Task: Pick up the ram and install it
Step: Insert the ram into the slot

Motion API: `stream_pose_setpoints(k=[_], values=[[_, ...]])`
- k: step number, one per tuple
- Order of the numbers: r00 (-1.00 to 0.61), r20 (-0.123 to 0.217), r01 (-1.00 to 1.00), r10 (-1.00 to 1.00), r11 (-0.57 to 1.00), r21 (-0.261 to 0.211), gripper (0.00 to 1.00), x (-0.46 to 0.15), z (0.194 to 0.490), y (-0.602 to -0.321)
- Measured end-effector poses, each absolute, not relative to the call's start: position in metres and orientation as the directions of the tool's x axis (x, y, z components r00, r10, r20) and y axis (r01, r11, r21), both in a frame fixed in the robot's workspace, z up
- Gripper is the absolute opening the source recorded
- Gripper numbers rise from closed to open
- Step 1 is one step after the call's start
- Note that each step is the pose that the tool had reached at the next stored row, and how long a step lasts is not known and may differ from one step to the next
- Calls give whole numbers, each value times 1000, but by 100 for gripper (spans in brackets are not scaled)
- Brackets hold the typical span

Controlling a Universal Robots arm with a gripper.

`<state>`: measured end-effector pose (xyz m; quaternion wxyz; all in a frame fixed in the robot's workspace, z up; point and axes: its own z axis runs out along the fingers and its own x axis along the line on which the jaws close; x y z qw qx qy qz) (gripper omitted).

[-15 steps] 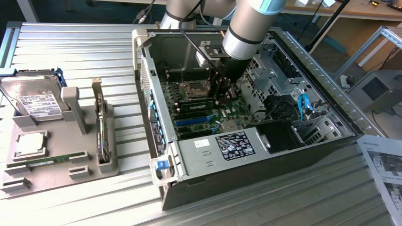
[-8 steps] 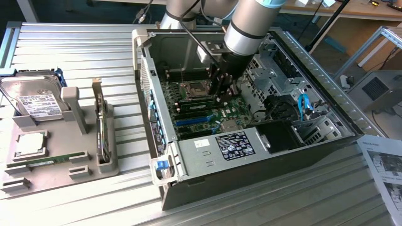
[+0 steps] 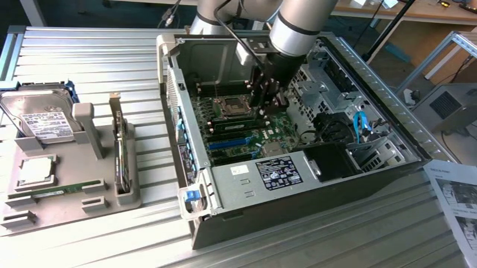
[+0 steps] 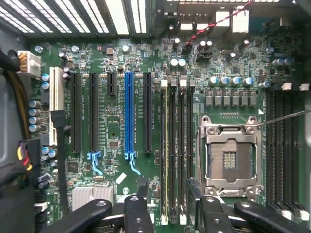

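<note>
A long, thin green ram stick (image 3: 58,191) lies flat at the front of the grey parts tray (image 3: 100,205), on the exterior view's left, far from the arm. My gripper (image 3: 267,103) hangs inside the open computer case (image 3: 246,178), low over the motherboard (image 4: 116,121) beside the processor socket (image 4: 229,158). In the wrist view the gripper (image 4: 167,194) is open. Its two black fingers (image 4: 141,191) stand apart on either side of the memory slots (image 4: 177,145) and hold nothing. A thin greenish edge (image 4: 165,145) runs along one slot; I cannot tell whether a stick is seated there.
The tray also carries a hard drive (image 3: 41,120), a square processor chip (image 3: 35,169) and an upright expansion card (image 3: 119,151). Case walls, a drive cage (image 3: 328,84) and a blue cable (image 3: 361,125) ring the motherboard. Papers (image 3: 456,195) lie at the right.
</note>
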<state>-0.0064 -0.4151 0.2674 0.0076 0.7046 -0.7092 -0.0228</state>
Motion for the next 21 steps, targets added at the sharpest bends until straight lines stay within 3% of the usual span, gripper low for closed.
stream_pose_setpoints(k=[21], values=[[-7, -21, -999, -1000, 6, 43, 44, -6, 299, -415]])
